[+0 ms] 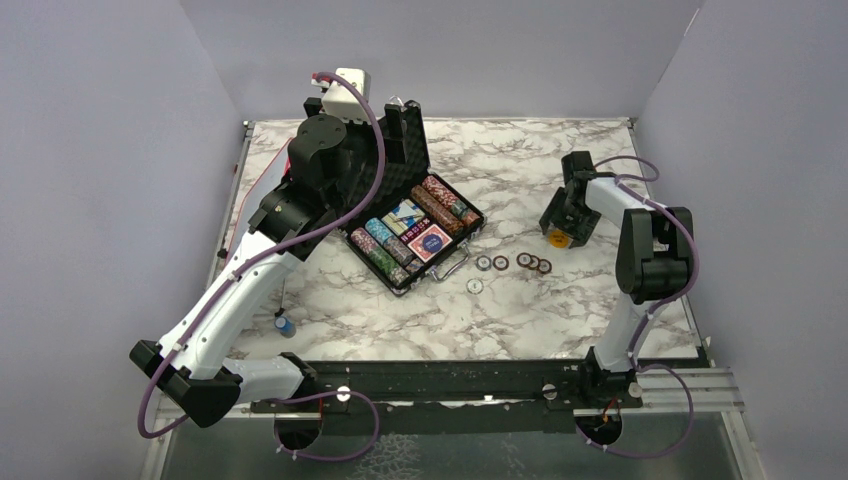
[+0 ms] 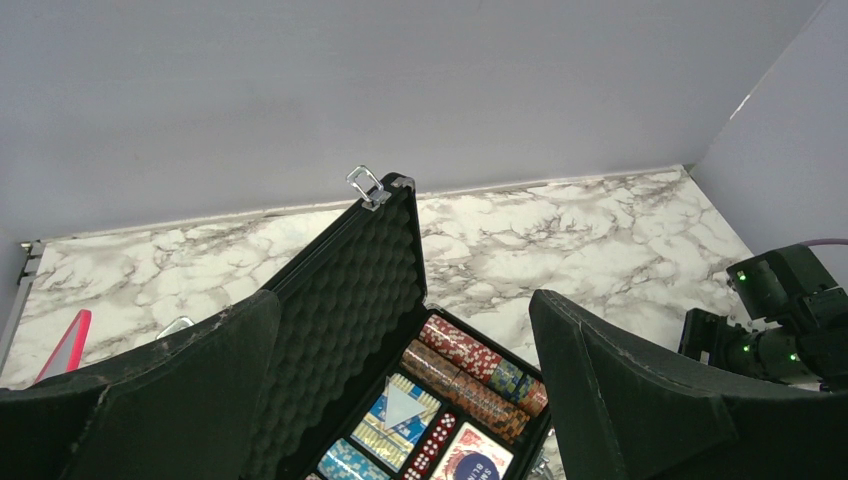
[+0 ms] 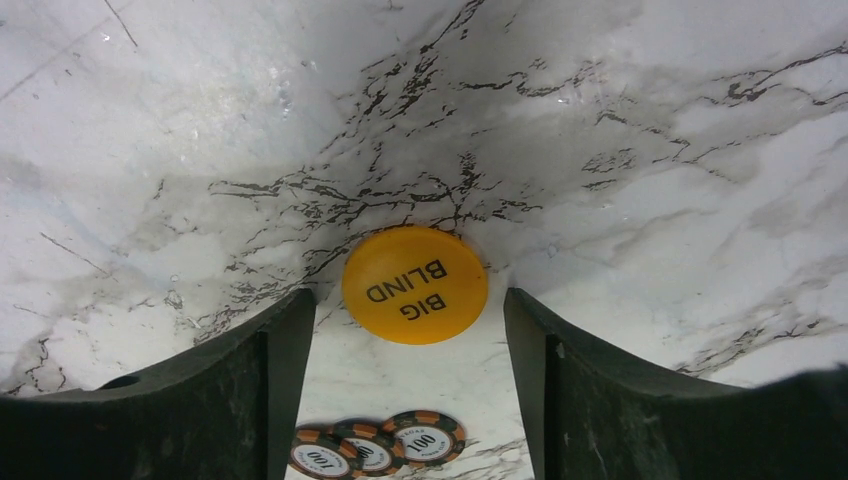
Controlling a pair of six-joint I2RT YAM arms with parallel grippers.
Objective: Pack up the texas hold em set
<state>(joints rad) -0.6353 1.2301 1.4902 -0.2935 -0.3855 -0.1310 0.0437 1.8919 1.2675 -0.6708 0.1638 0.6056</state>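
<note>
My overhead camera looks steeply down from above the 6 o'clock edge of the marble bench (image 1: 560,320), far enough back to take in all of it. My left wrist camera rides high, facing 12 o'clock across the open briefcase (image 2: 340,300), which the overhead shows too. My right wrist camera hangs close over the bench at 3 o'clock, above the orange disc (image 3: 415,285), also visible overhead.
</note>
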